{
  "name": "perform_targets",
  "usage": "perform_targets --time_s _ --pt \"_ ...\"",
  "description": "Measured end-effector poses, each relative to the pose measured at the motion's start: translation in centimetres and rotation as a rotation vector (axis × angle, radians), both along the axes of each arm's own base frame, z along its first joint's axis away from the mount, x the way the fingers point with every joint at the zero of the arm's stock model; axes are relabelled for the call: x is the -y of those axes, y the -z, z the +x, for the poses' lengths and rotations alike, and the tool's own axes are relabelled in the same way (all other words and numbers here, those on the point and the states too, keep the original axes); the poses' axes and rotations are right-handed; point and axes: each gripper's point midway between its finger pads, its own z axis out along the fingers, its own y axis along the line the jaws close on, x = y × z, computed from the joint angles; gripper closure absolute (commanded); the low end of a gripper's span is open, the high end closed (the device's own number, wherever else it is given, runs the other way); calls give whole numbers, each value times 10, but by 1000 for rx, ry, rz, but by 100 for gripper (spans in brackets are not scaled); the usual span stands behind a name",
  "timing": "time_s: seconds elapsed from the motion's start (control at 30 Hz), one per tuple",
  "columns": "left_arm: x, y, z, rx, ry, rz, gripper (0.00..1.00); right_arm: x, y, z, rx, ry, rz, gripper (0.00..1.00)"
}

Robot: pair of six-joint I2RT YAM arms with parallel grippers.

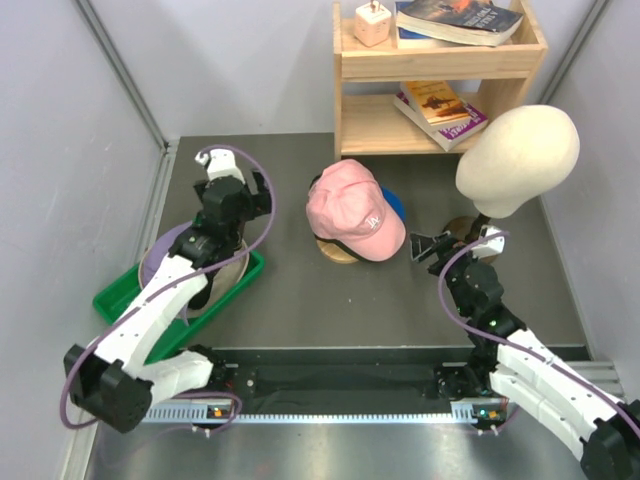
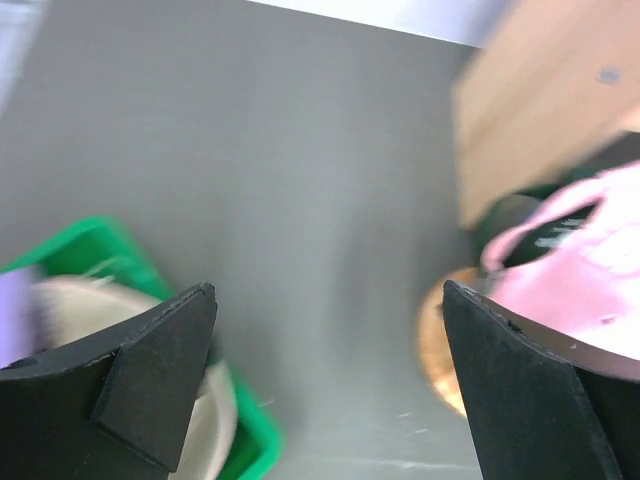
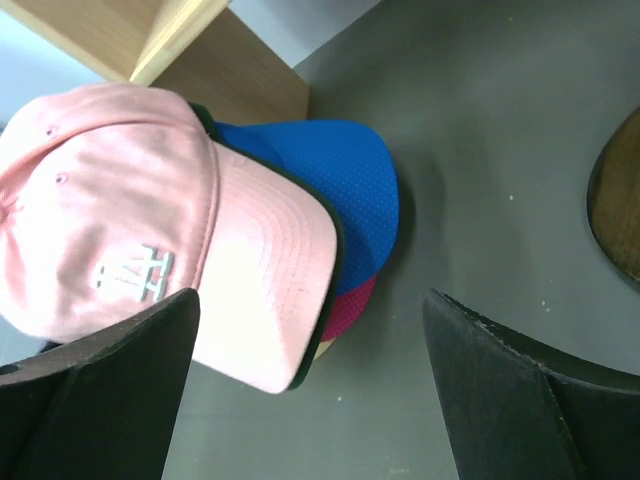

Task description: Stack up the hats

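The left hand (image 2: 330, 290) hangs released above the left of the grey tabletop (image 1: 300, 300), its flat black fingers (image 2: 165, 365) spread wide with nothing between them. Below it sits a green plastic tray (image 1: 118, 298). In the tray lie a soft lavender hat (image 1: 160, 250) and a round cream thing (image 2: 75, 305), both partly hidden by the arm.

The right hand (image 1: 431, 245) is released too, wide and empty, just beside the stack of hats in the middle of the tabletop. On top is a pale pink cap (image 1: 355, 215) of smooth cloth with a white stitched logo and a curved brim. Under it show the dotted mesh brim of a blue cap (image 3: 320, 185) and the edge of a bright pink hat (image 3: 350, 305). The stack rests on a round wooden stand (image 1: 333, 250).

To the right, further back, stands a smooth, egg-shaped cream head form (image 1: 518, 160). Against the back wall is a pale wooden shelf (image 1: 350, 100) holding books (image 1: 440, 105) and a small white block (image 1: 372, 22).
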Motion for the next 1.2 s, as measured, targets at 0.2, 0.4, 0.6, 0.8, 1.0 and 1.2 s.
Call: perform_targets --time_s 0.2,0.4,0.6,0.8,1.0,1.2 --pt "-49 17 -32 -106 -171 143 1 -3 2 -7 -5 -48 -47 9" --pt "-88 68 -67 -306 -286 335 1 -13 -6 -10 7 -106 -60 9" --pt "-102 83 -80 -375 -323 412 1 -20 -8 -12 14 -150 -65 7" --pt "-93 102 -75 -439 -259 448 1 -23 -4 -13 5 -171 -77 7" --pt "-88 129 -70 -533 -208 490 21 -24 -4 -14 6 -180 -78 7" --pt "-94 145 -69 -616 -230 535 89 -22 -11 -17 30 -180 -77 7"
